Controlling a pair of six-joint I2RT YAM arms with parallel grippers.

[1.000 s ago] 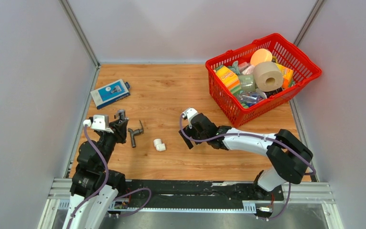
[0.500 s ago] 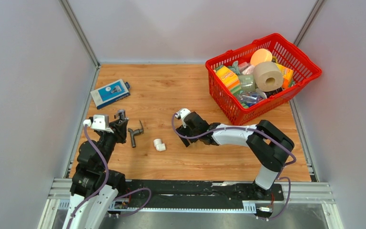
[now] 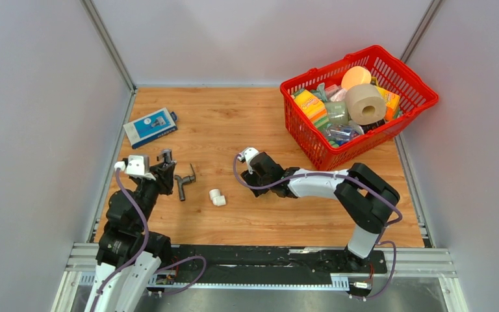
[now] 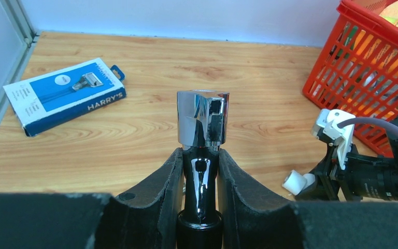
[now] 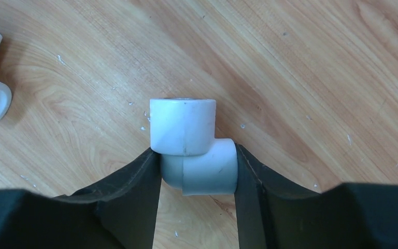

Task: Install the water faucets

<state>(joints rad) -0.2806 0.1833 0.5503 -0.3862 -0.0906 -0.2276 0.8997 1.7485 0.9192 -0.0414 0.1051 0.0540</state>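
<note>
Wooden table (image 3: 234, 117): all items are carried on it. A red basket (image 3: 390, 133) filled with packets, a paper roll (image 3: 365, 103) and an orange ball (image 3: 356, 77) is set at the far right corner, well apart from both faucets. A blue box (image 4: 65, 96) marked HARRY'S is laid flat at the far left.

Left gripper (image 4: 199, 155): raised at the left side of the table. Its fingers (image 4: 160, 179) are pinched on the dark neck of the chrome faucet (image 4: 202, 116). The faucet's long axis is in line with the fingers, and its shiny capped end is pointed away from the gripper, toward the far wall.

Right gripper (image 5: 198, 155): lowered to the table near the centre. Its fingers (image 5: 134, 181) are pressed against both sides of a white elbow fitting (image 5: 192, 150), which rests on the wood.

Dark grey faucet (image 3: 183, 182): laid flat just right of the left gripper and not gripped. Its long stem is run toward the near edge, and its short arm is turned to the right.

Second white elbow (image 3: 217, 197): left loose between the dark grey faucet and the right gripper, touching neither.
</note>
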